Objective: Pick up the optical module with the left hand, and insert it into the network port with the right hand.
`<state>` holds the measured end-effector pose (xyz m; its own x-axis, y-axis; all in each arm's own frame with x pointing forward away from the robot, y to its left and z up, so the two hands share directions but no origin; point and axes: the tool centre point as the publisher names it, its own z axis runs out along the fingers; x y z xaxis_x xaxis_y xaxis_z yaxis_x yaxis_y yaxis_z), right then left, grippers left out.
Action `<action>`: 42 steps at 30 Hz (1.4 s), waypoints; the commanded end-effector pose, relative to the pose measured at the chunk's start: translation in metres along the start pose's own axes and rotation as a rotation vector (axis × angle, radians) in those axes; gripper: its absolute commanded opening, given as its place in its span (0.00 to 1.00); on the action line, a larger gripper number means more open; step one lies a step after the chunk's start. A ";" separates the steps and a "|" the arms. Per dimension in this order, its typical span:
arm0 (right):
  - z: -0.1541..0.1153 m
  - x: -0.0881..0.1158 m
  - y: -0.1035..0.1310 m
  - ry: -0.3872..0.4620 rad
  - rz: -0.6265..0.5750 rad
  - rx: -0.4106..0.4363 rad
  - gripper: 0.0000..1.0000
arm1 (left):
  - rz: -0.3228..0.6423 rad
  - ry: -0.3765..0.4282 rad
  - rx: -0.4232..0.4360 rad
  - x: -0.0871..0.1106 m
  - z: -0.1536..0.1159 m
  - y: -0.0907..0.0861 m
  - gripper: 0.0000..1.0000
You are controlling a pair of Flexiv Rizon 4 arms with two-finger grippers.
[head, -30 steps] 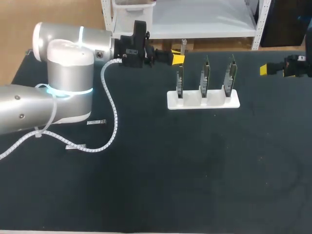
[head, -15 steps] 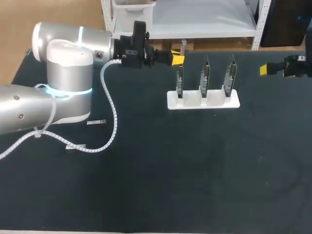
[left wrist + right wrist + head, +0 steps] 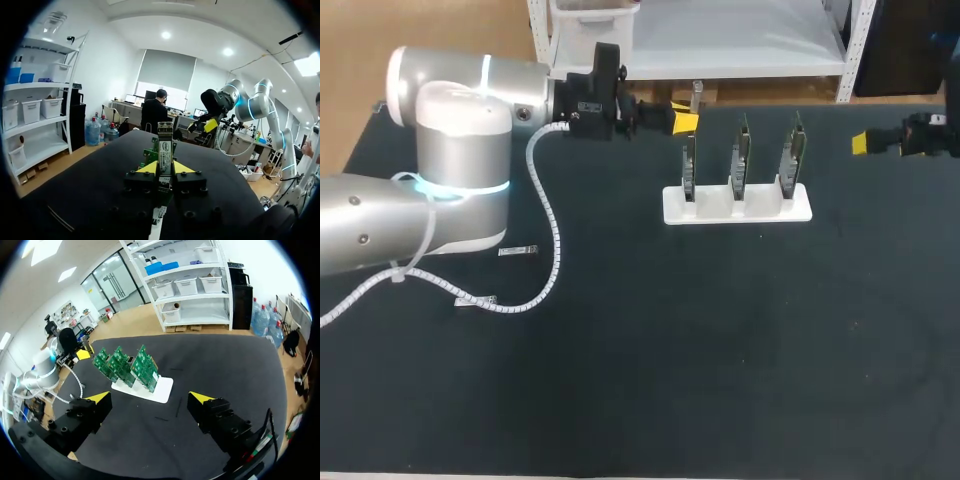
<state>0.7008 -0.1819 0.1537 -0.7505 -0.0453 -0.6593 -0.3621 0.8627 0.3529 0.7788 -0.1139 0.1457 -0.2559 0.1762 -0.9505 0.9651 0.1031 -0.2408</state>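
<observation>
Wide matte black counter (image 3: pixel 720 380), cloth-like top. Smooth silver-white left arm (image 3: pixel 450 150), thick rounded tube joints, comes in over the counter's left edge. A white ribbed spiral cable (image 3: pixel 552 240) droops from it onto the counter.

Near the far edge, right of centre: flat white rectangular plastic base (image 3: pixel 735 205). Three thin green circuit boards (image 3: pixel 742 150) stand upright in it, side by side.

At the far right corner, well apart from the base: right claw (image 3: pixel 149 399), blocky black fingers with wedge-shaped yellow tips, spread wide, nothing between them.

By the far edge, just left of the boards: left claw (image 3: pixel 165 167), narrow, clamped from both sides on the optical module (image 3: pixel 165 150). The module is a slim silvery metal rectangular bar, upright above the tips.

A small silvery bar (image 3: pixel 518 250) lies flat near the left edge. A second bar (image 3: pixel 477 300) touches the cable.
</observation>
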 end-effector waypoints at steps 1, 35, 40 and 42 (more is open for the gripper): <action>0.004 -0.013 0.000 0.017 -0.061 -0.052 1.00 | 0.001 -0.003 -0.004 0.001 0.000 -0.001 0.00; 0.049 -0.088 0.069 0.057 -0.702 -0.604 1.00 | 0.001 -0.003 -0.004 0.001 0.000 -0.001 0.00; 0.062 -0.090 0.080 0.063 -0.742 -0.588 1.00 | 0.001 -0.003 -0.004 0.001 0.000 -0.001 0.00; 0.067 -0.090 0.084 0.062 -0.760 -0.592 1.00 | 0.001 -0.003 -0.004 0.001 0.000 -0.001 0.00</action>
<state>0.7640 -0.0791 0.2022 -0.2282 -0.5269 -0.8187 -0.9350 0.3531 0.0333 0.7787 -0.1139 0.1457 -0.2561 0.1761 -0.9505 0.9650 0.1034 -0.2408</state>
